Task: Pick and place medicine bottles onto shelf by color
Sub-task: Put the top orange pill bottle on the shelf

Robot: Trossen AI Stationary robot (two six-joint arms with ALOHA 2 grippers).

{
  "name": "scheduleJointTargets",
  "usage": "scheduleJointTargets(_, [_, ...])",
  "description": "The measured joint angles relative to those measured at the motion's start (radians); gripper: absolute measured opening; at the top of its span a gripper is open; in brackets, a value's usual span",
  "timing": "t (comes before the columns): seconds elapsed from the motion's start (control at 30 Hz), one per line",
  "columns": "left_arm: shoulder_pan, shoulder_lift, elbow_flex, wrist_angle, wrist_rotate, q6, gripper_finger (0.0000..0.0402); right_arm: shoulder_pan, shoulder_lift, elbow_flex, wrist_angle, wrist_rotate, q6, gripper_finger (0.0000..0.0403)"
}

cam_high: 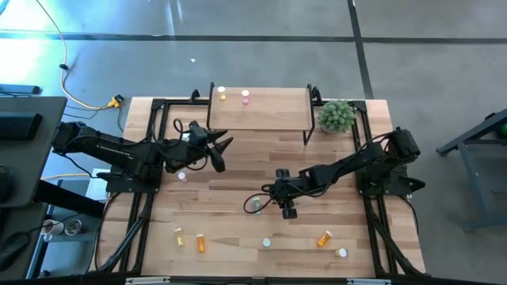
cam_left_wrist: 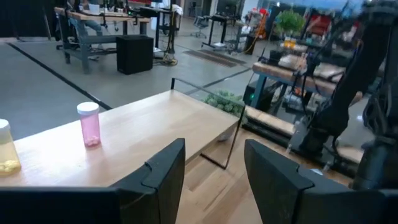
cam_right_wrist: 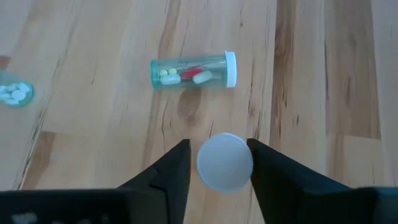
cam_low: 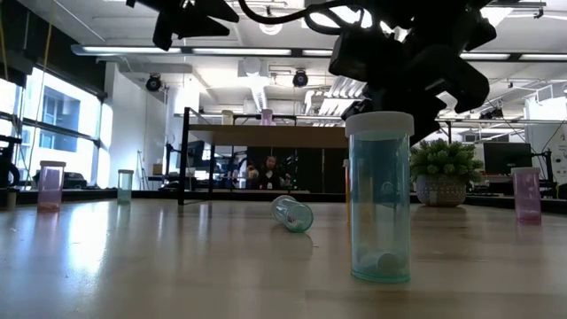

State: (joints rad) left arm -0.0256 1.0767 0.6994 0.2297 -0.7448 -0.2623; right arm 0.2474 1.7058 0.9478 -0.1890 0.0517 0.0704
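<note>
The shelf [cam_high: 269, 111] stands at the table's far side. A yellow bottle [cam_high: 222, 95] and a pink bottle [cam_high: 245, 96] stand upright on its left part. My left gripper [cam_high: 224, 154] is open and empty in the air by the shelf's near left corner; its wrist view shows the pink bottle [cam_left_wrist: 89, 124] ahead. My right gripper [cam_high: 287, 212] points down at mid-table, open, its fingers on either side of an upright bottle's white cap [cam_right_wrist: 225, 162]. That bottle's colour is orange. A green bottle [cam_right_wrist: 193, 70] lies on its side just beyond. My right gripper comes from above, pointing down, with one finger [cam_right_wrist: 177, 165] on each side of the upright bottle's cap. I cannot tell whether the fingers touch the cap. The bottle stands on the table.
A pink bottle [cam_high: 182, 176] stands at the table's left. Two orange-yellow bottles [cam_high: 190, 238] lie at the near left. An upright green bottle [cam_low: 381, 199], an orange bottle [cam_high: 324, 238] and a white-capped one [cam_high: 342, 253] are along the near edge. A green plant [cam_high: 337, 116] stands right of the shelf.
</note>
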Motion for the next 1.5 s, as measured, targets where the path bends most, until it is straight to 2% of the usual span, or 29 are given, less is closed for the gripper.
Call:
scheduleJointTargets(0.23, [0.048,-0.004,0.000,0.050,0.098,-0.088,0.0157,0.000,0.000,0.000,-0.001,0.000,0.009,0.0100])
scheduleJointTargets(0.43, [0.087,-0.004,0.000,0.067,0.234,-0.103,0.0157,-0.001,0.000,0.000,0.000,0.001,0.023,0.0102])
scheduleJointTargets(0.6, [0.092,-0.004,0.000,0.049,0.316,-0.033,0.0157,-0.022,-0.028,0.000,-0.002,0.000,0.083,0.0103])
scheduleJointTargets(0.77, [0.092,-0.004,0.000,0.008,0.318,0.063,0.0157,-0.075,-0.070,0.010,0.007,0.000,0.090,0.0103])
scheduleJointTargets(0.9, [0.092,-0.004,0.000,-0.059,0.318,0.108,0.0157,-0.137,-0.091,0.074,-0.039,0.000,0.091,0.0103])
scheduleJointTargets(1.1, [0.092,-0.004,0.000,-0.144,0.317,0.101,0.0157,-0.230,-0.098,0.236,-0.207,0.001,0.005,0.0103])
scheduleJointTargets(1.5, [0.090,-0.003,0.000,-0.167,0.368,0.082,0.0157,-0.383,-0.098,0.461,-0.310,0.001,-0.205,0.0103])
